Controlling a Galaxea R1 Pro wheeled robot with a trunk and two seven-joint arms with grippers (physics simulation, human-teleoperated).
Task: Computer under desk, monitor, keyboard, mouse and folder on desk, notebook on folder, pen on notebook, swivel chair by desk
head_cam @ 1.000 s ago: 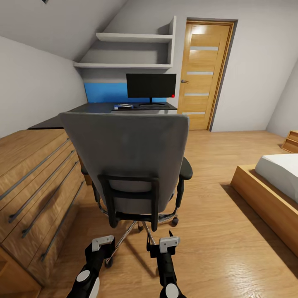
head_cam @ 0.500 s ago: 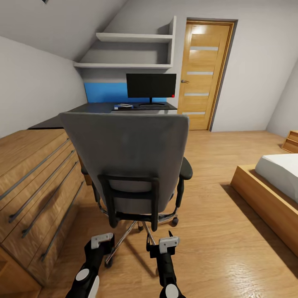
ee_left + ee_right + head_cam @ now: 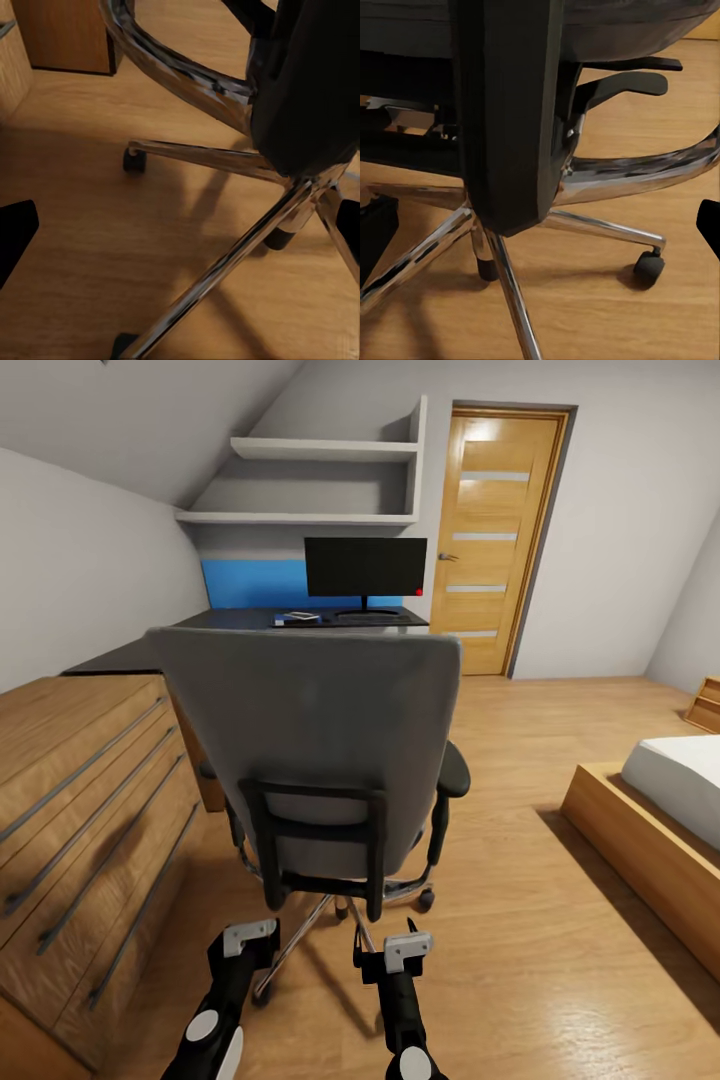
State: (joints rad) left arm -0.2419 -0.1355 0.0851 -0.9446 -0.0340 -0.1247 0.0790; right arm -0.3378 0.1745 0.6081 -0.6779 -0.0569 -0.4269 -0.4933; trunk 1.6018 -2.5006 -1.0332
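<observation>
head view: grey upholstered swivel chair with chrome star base [image 3: 320, 750] stands just ahead of both grippers, back turned to them; black-topped desk with blue back panel [image 3: 225, 622] well beyond it, thin black monitor [image 3: 365, 567] upright on top.
left gripper [image 3: 247, 938]: low, near chair base, holding nothing; finger spacing unreadable here.
right gripper [image 3: 408, 945]: same height, empty.
left wrist view: chrome legs and black caster [image 3: 135, 160] close ahead; dark fingertips [image 3: 15, 232] at opposite frame edges, so spread.
right wrist view: black back-support post [image 3: 510, 112] close ahead, fingers [image 3: 375, 232] spread.
risk: a low push on the legs likely swivels the chair off line.
risk: light wooden drawer unit [image 3: 80, 810] sits close on the left; chair or arm could snag.
</observation>
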